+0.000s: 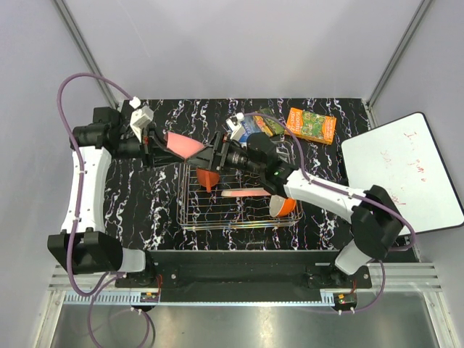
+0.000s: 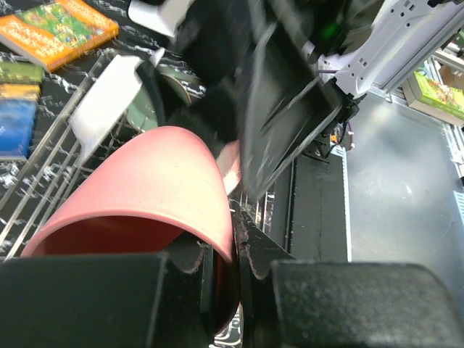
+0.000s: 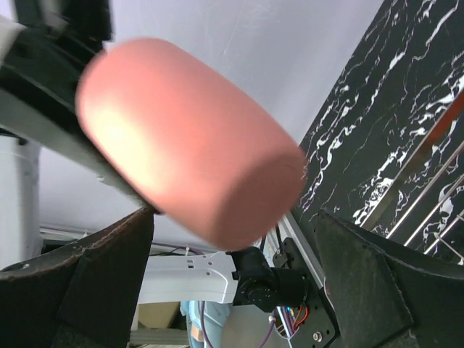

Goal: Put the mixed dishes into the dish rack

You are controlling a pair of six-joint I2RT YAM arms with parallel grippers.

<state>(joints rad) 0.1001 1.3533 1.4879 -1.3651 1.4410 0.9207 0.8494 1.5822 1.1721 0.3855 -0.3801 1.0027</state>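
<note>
**Fig.** Small pink cup [image 1: 185, 147] in the air between the two arms, above the black marbled table [image 1: 138, 210], just off the far left corner of the dish rack [image 1: 185, 210] and closer to the table's far edge than to its near one.

The left gripper [image 1: 156, 148] is clamped on the cup wall at the rim, one finger inside the mouth and one outside (left wrist view). The right gripper [image 1: 216, 156] faces the cup's closed base. Its fingers [image 3: 94, 283] are spread wide to either side of the body, and no contact is visible.

Handling, as judged: the cup looks light, rigid and hollow. Its wall is smooth and rounded, so pads set across the curved body could slide off. It may chip if dropped onto the wires. The surer holds are a pinch over the rim, as shown, or a squeeze across the body near the base, where the wall is backed by the bottom.
</note>
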